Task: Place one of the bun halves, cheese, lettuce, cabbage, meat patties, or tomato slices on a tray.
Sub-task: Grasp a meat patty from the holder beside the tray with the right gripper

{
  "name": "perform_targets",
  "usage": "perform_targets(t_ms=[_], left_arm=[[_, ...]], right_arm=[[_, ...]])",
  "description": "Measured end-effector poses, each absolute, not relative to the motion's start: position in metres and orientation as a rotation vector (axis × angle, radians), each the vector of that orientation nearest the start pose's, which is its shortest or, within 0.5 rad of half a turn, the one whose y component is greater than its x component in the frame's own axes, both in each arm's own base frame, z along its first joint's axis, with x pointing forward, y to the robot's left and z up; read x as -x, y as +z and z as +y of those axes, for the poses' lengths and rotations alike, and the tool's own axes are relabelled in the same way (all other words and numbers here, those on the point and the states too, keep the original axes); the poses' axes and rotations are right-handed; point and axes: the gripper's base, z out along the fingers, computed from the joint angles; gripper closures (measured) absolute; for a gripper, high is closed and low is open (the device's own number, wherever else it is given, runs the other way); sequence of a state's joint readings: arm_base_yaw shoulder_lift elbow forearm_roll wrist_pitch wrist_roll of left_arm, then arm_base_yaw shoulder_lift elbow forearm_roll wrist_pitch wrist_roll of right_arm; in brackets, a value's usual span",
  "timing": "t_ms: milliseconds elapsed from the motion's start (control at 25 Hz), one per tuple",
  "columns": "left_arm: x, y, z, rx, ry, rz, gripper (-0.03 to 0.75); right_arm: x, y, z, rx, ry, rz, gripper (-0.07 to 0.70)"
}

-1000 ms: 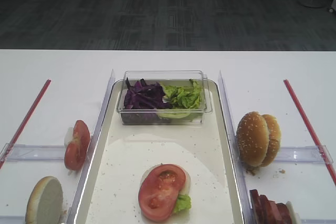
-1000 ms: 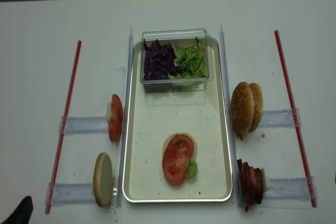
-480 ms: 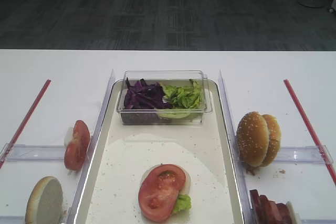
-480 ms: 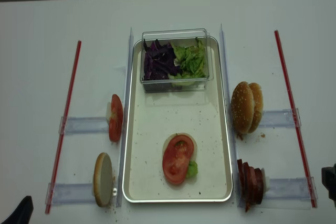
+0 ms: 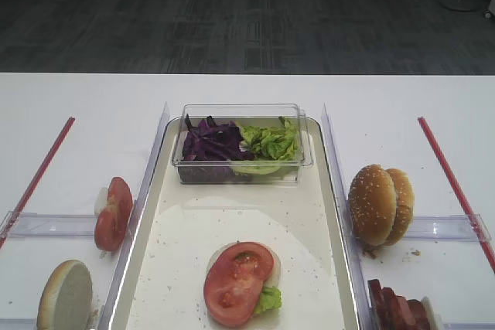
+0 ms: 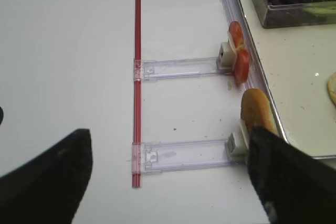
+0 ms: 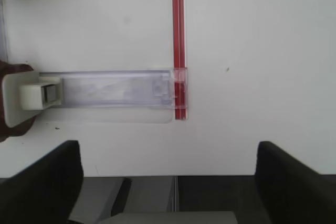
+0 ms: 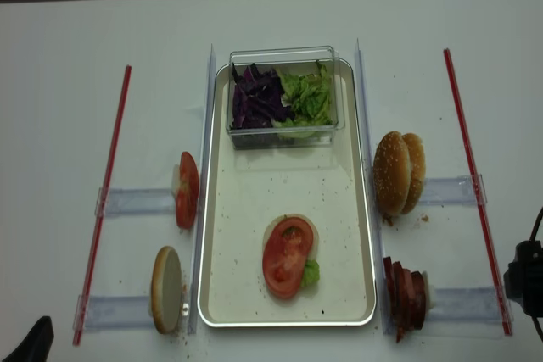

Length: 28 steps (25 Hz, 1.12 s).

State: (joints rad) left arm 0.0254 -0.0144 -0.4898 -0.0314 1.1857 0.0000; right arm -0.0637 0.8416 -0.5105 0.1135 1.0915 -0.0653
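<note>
The right pincer gapes open and empty, mostly cut off at the counter's edge; the left pincer likewise. On the tray a tomato slice lies flat — long axis tilted up-right — hiding bun and lettuce.

We had one exterior camera mounted high, looking down at an angle over the tray; the realsense looked straight down. Both shared the tray. Wrist cameras viewed the table closely, each catching a red strip.
</note>
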Motion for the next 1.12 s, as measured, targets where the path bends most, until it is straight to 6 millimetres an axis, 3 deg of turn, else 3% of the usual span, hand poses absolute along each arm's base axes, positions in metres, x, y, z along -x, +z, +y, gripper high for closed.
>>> perform_targets(t_ms=[320,760,1120], left_arm=[[0.012,0.265,-0.003,0.024,-0.024,2.165,0.16],[0.012,0.265,-0.003,0.024,-0.024,2.165,0.16],[0.012,0.265,-0.003,0.024,-0.024,2.165,0.161]], right_arm=[[-0.134,0.215,0.0,-0.071,0.126,2.974,-0.045],[-0.15,0.195,-0.002,-0.103,0.123,3.061,-0.045],[-0.159,0.208,-0.002,-0.145,0.129,3.034,-0.045]])
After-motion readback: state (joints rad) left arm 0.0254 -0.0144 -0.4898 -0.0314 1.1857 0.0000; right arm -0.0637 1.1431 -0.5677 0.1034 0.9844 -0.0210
